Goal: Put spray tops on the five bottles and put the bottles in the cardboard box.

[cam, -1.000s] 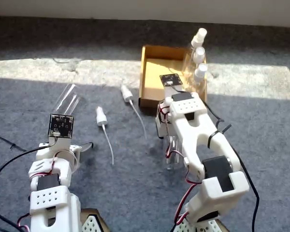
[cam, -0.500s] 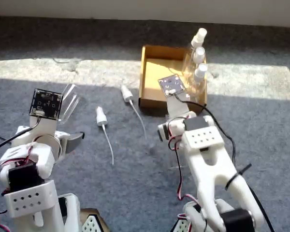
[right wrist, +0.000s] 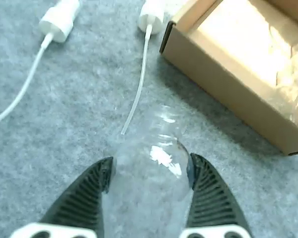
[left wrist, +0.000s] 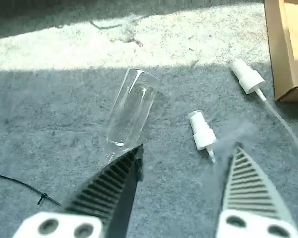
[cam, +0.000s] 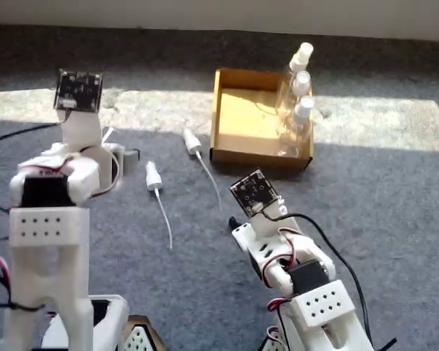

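Observation:
A clear bottle (right wrist: 150, 163) without a top stands between the fingers of my right gripper (right wrist: 149, 166), which is shut on it. Just beyond it lie two white spray tops with long tubes, one (right wrist: 59, 21) to the side and one (right wrist: 151, 10) by the corner of the cardboard box (right wrist: 223, 84). My left gripper (left wrist: 187, 148) hangs open above the carpet. Below it a second clear bottle (left wrist: 131, 109) lies on its side, with a spray top (left wrist: 201, 130) next to it. In the high view the box (cam: 245, 117) holds three topped bottles (cam: 296, 99) along its right side.
Grey carpet covers the floor, with a sunlit strip running across behind the box. A black cable tie (left wrist: 25, 188) lies near the left arm. The two spray tops (cam: 153, 175) (cam: 192, 140) lie between the arms, left of the box.
The left arm has risen and moved slightly forward. The right arm has risen a little and turned, with the bottle still between its fingers.

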You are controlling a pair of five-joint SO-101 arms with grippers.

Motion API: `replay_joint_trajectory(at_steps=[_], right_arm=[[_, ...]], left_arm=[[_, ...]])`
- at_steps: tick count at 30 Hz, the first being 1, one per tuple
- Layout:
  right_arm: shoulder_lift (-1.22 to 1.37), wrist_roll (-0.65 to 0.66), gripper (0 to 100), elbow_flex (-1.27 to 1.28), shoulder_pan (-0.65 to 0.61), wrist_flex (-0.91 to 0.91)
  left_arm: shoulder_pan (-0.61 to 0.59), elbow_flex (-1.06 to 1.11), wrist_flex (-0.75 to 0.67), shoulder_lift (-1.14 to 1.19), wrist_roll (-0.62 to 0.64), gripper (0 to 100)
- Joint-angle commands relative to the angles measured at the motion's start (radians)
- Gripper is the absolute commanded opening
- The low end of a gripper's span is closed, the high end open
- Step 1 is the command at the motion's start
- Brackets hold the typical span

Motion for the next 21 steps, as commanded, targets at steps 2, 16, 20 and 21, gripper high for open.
replay_joint_trajectory(at_steps=[2,16,20,21], right_arm=[[-0.068,0.006,2.9,0.044,-0.012,-0.018],[-0.074,0.006,0.5,0.13,-0.076,-0.133],[-0.076,0.006,0.5,0.13,-0.076,-0.133],[-0.076,0.006,0.5,0.13,-0.076,-0.133]], left_arm=[[0.021,-0.202,-0.005,0.36,0.19,15],[0.153,-0.131,-0.262,0.699,0.408,19],[0.156,-0.13,-0.308,0.759,0.41,19],[0.157,-0.13,-0.322,0.779,0.41,19]])
